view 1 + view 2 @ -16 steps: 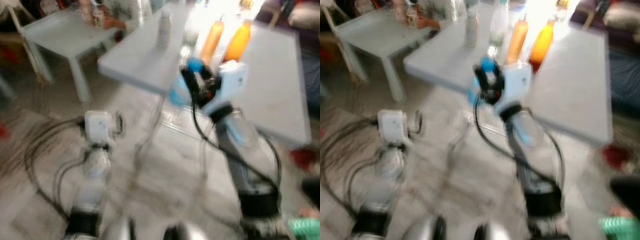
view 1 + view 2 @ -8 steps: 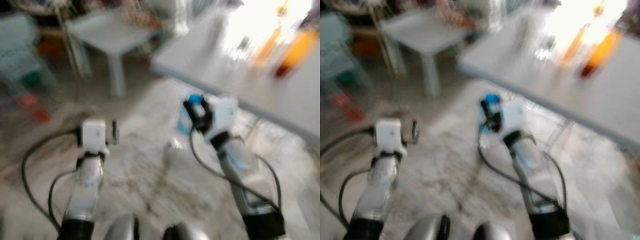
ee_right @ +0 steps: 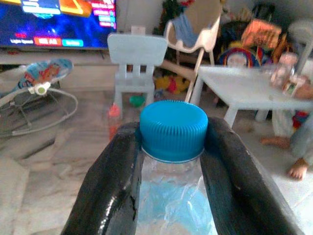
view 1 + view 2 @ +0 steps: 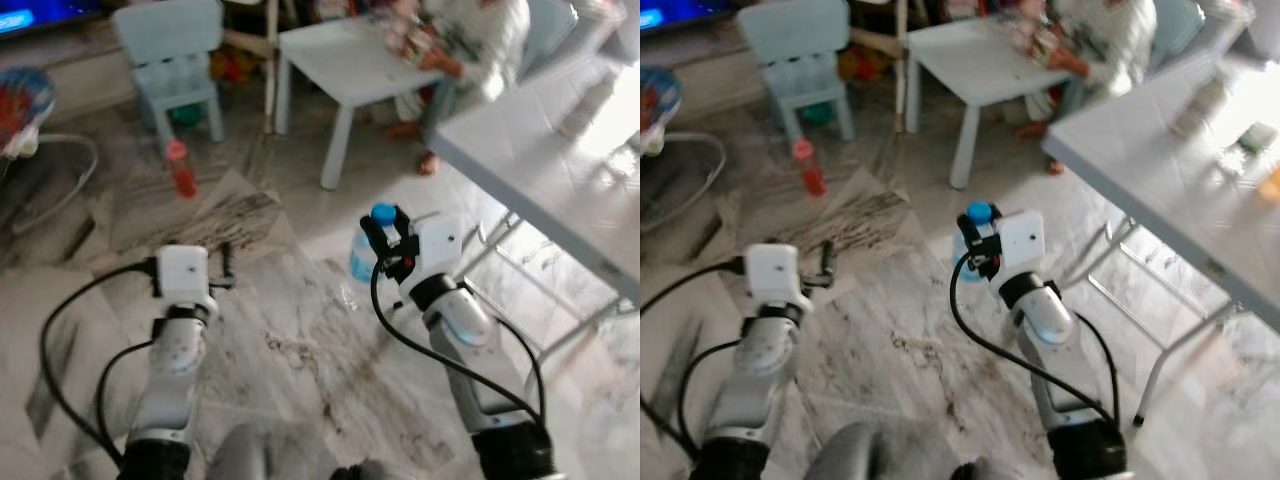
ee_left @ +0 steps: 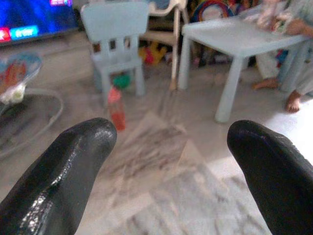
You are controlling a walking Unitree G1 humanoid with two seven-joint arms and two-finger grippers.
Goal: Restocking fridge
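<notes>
text: none legible | TV screen (image 3: 58, 22): banner lettering blurred, unreadable

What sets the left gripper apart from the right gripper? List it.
The right gripper is shut on the clear plastic water bottle with the blue cap, its fingers clamping the neck; the left gripper is open, holding nothing. The right is raised nearer the grey table; the left sits lower. Both have two black fingers.
</notes>
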